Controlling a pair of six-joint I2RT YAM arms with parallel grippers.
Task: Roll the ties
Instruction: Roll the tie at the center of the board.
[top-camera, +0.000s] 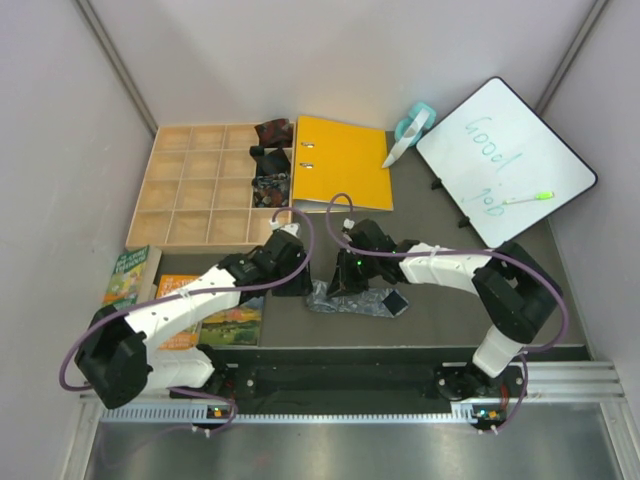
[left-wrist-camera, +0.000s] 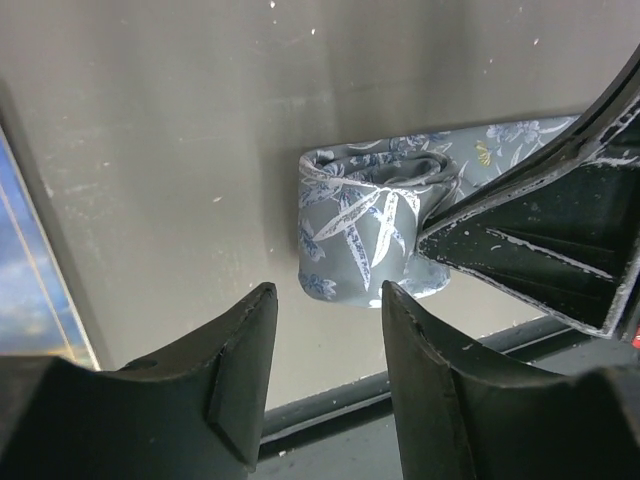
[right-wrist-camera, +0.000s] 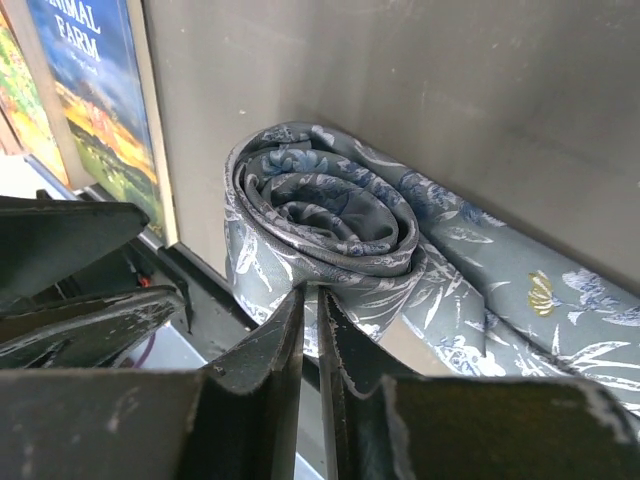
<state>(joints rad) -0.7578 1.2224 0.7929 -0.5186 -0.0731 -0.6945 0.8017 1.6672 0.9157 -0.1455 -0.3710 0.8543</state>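
Both arms reach inward; left claw (left-wrist-camera: 328, 305) gapes apart, right claw (right-wrist-camera: 311, 298) seems pinched nearly together.

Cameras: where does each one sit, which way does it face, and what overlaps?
Top external: above and behind the bases, looking down at the table; both arms show whole.
Left wrist: on the left arm, low, facing the rolled tie; left gripper in front.
Right wrist: close above the tie; right gripper at its edge.
Shared: both wrist views see the tie and the other arm's gripper.
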